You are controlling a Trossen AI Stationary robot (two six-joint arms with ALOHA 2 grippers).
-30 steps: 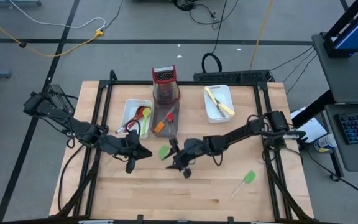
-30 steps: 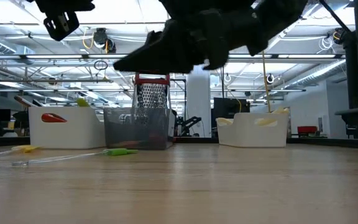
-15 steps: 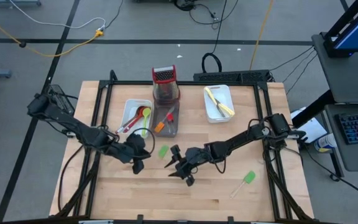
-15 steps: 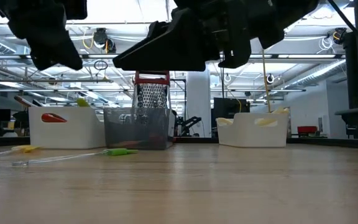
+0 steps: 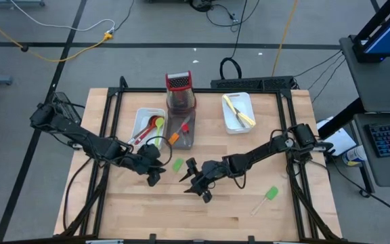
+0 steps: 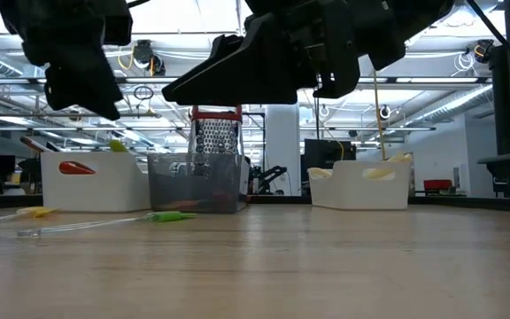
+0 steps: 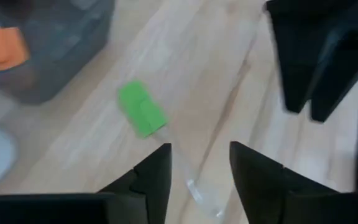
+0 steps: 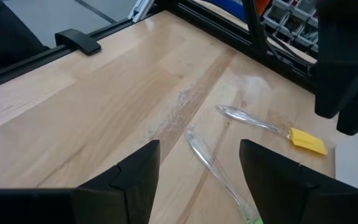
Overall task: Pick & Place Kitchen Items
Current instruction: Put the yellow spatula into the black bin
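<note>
On the pale wood-grain table [image 5: 141, 210], the left gripper [image 5: 156, 176] hovers with fingers spread, empty. Beside it lies one green spatula [image 5: 177, 165], a flat blade on a clear handle. The right gripper [image 5: 196, 184], fingers parted, holds nothing. A second green spatula [image 5: 270, 194] lies far right.
</note>
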